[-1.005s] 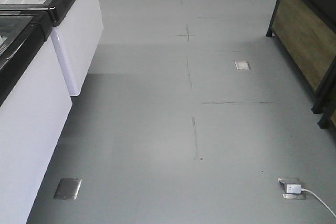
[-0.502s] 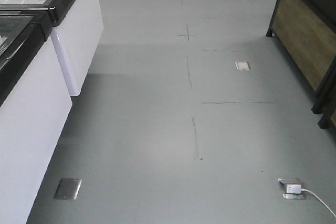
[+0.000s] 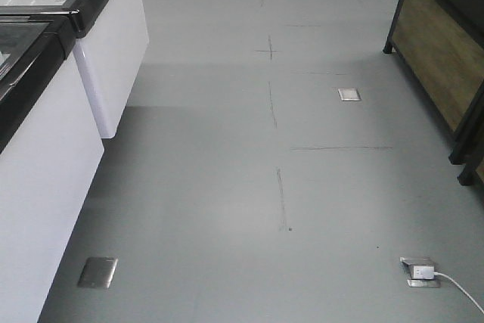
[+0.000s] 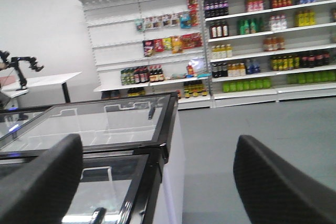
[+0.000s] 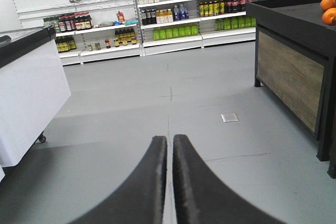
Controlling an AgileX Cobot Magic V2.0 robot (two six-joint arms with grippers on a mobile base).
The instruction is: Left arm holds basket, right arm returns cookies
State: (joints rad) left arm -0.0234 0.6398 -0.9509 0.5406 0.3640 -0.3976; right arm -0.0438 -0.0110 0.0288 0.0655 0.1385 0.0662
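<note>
**Black tools, both empty, on a shop floor**

Black left tool point(image 4: 157, 182) spreads its jaws wide with nothing between them, just above a glass-topped freezer point(image 4: 105, 124). Right tool point(image 5: 169, 182) has its jaws pressed nearly together, gripping nothing, over grey floor point(image 5: 131, 129). Beyond the freezer stand stocked shelves point(image 4: 262, 40). Neither basket nor cookies appear in any view.

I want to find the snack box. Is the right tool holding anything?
No, the right tool has its two black fingers closed together with nothing between them, only grey floor beyond.
</note>
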